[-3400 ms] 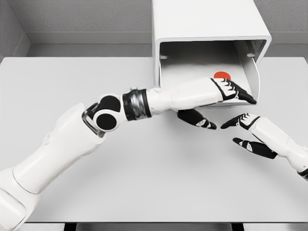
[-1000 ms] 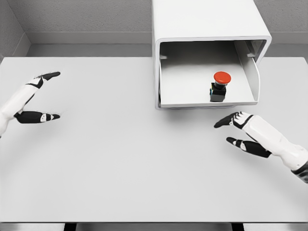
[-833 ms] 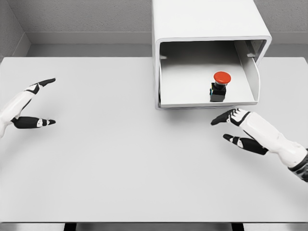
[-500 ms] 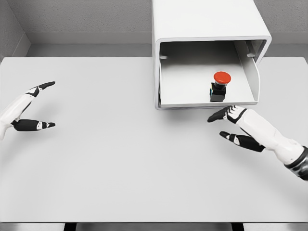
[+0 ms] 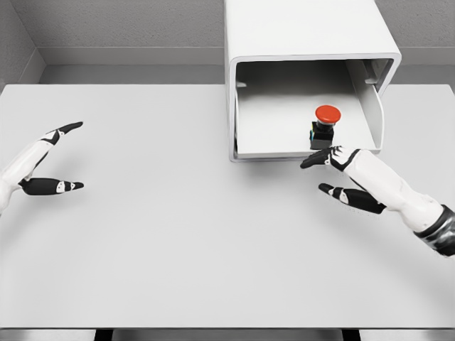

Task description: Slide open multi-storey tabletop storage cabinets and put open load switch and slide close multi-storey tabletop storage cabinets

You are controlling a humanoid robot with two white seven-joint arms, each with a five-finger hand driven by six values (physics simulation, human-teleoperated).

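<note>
Right hand (image 5: 340, 176) nearer open drawer (image 5: 307, 150), switch (image 5: 324, 126) inside

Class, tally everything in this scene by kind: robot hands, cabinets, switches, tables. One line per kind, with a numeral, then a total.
Robot hands: 2, left hand and right hand, both open
Storage cabinet: 1, its drawer slid open
Load switch, red-capped: 1, inside the drawer
Table: 1
Total: 5
</note>
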